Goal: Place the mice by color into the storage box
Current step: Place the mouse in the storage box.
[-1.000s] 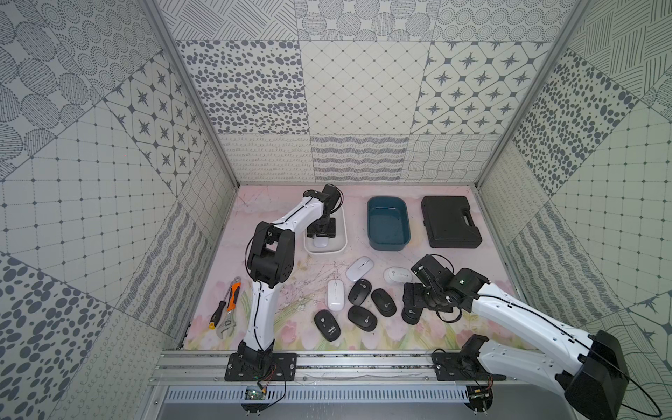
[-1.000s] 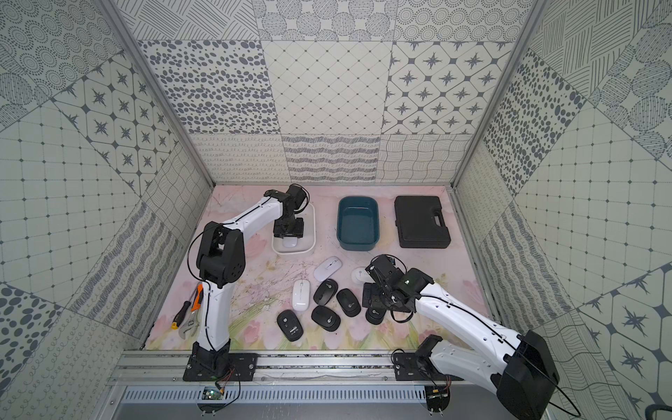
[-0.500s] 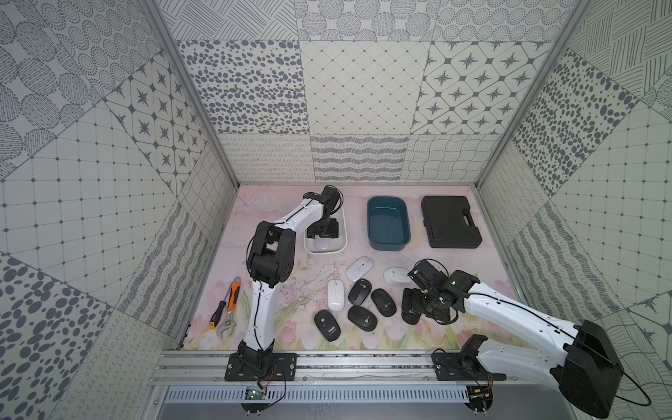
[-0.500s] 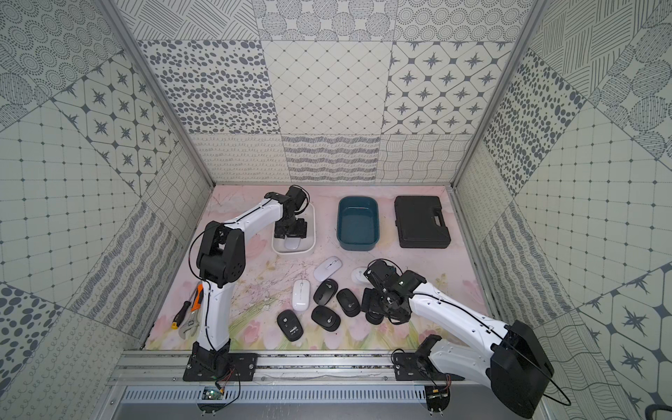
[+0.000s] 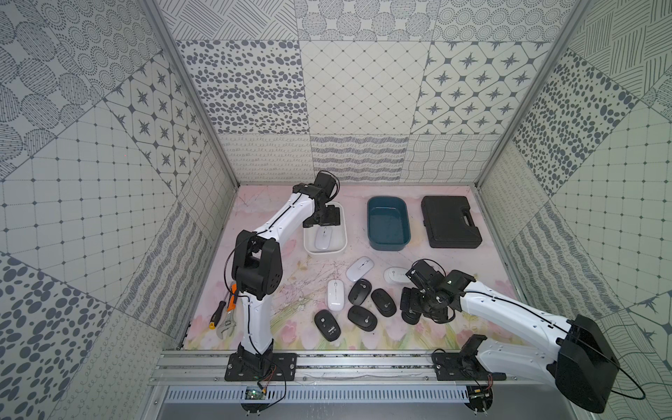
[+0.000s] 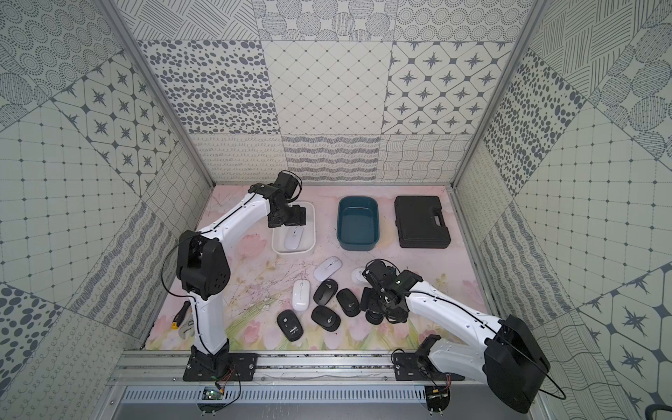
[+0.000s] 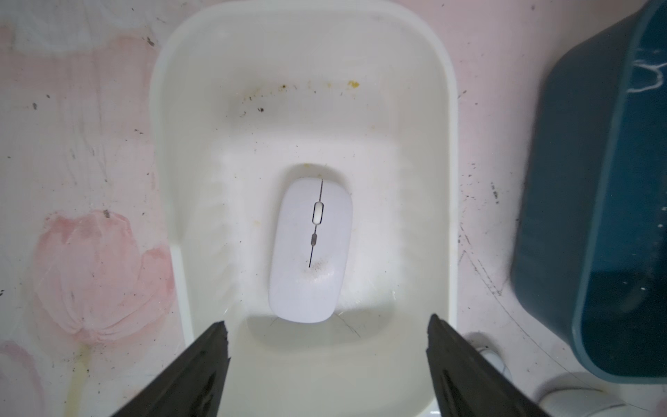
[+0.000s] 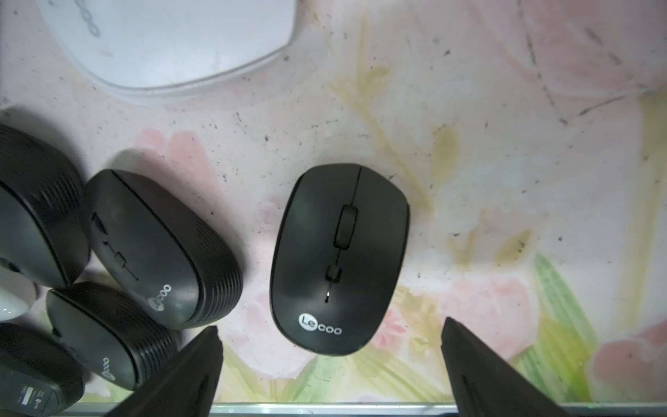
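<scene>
patterned grey-and-white panels on three sides, pink floral worktop (image 5: 472, 262) underneath.

one white mouse (image 7: 311, 252) lies flat and lengthwise in the near half of the white tub (image 5: 324, 251), which sits far left on the worktop. left end effector (image 7: 326, 322) hangs over that tub. its fingers are spread wide, one on each side of the mouse's end, touching nothing.

teal tub (image 5: 388, 247) stands just right of the white tub, a strip of worktop between them.

three other white mice lie loose mid-worktop: a slanted mouse (image 5: 360, 268), a second mouse (image 5: 396, 275) to its right, and a third mouse (image 5: 335, 295) lying lengthwise, nearer.

black mice cluster just right of that third one: a pair (image 5: 359, 291) (image 5: 383, 302) side by side, another black mouse (image 5: 362, 318) nearer, and a flipped mouse (image 5: 327, 325) at the near left, belly up with its label showing.

fifth black mouse (image 8: 339, 260) sits alone right of the cluster, top side up, pale logo legible. right end effector (image 8: 331, 325) is low over it with fingers spread either side of the logo end. a gap shows on both sides and no contact is seen. in both top views the end effector hides most of this mouse.

black hard case (image 5: 451, 222) lies far right, beside the teal tub. screwdriver (image 5: 217, 314) and wrench (image 5: 226, 329) lie at the near left edge.
</scene>
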You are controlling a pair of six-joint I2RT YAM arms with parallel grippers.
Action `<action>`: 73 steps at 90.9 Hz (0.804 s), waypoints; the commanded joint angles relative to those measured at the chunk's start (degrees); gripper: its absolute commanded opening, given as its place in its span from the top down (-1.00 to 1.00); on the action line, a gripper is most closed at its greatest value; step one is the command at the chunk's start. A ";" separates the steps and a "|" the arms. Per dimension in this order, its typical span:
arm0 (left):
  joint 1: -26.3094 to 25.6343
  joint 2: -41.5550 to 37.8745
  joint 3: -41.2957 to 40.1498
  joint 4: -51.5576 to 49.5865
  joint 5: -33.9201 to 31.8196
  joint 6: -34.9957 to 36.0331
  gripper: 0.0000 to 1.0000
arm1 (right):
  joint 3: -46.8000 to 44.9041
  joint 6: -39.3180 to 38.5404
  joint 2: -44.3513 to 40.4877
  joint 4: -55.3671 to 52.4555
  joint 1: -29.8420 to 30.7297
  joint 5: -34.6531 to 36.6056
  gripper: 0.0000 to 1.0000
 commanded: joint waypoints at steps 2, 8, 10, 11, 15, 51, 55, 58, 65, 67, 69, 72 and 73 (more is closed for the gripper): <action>-0.69 -7.49 -2.39 -2.68 1.45 -2.24 -0.80 | -0.07 1.69 1.36 0.87 0.08 1.58 -0.98; -1.79 -11.05 -4.16 -2.66 1.37 -2.52 -0.80 | 0.21 1.74 2.07 0.33 0.08 2.05 -0.98; -2.20 -12.55 -4.78 -2.66 1.48 -2.60 -0.80 | 0.21 1.92 2.24 0.02 0.06 2.34 -0.98; -2.44 -13.25 -5.17 -2.66 1.57 -2.66 -0.80 | 0.14 2.03 2.22 -0.03 0.07 2.51 -0.98; -3.34 -15.43 -6.56 -2.69 1.81 -2.97 -0.80 | -0.31 2.46 2.44 0.38 0.04 2.98 -0.98; -7.96 -34.71 -23.11 -0.76 3.88 -7.85 -0.80 | 2.30 3.75 11.42 5.76 -0.09 4.00 -0.98; -7.96 -35.57 -23.98 -0.79 4.07 -8.10 -0.80 | 2.09 4.05 11.48 5.99 -0.09 4.37 -0.98; -7.96 -35.94 -24.34 -1.12 4.24 -8.15 -0.80 | 1.95 4.10 11.38 6.17 -0.09 4.43 -0.97; -7.96 -36.32 -25.08 -1.46 4.32 -8.21 -0.80 | 1.90 4.09 11.37 6.37 -0.09 4.28 -0.87; -7.96 -36.42 -25.31 -1.44 4.19 -8.30 -0.81 | 1.86 4.03 11.49 6.34 -0.01 4.22 -0.85; -7.96 -36.44 -25.49 -1.39 4.14 -8.40 -0.80 | 1.72 4.12 11.60 6.38 0.06 4.07 -0.83; -7.96 -36.59 -25.88 -1.30 4.05 -8.56 -0.80 | 1.48 4.14 11.61 6.77 0.07 3.86 -0.77; -7.96 -36.57 -26.00 -1.28 4.13 -8.63 -0.80 | 1.39 4.10 11.57 6.90 0.08 3.84 -0.76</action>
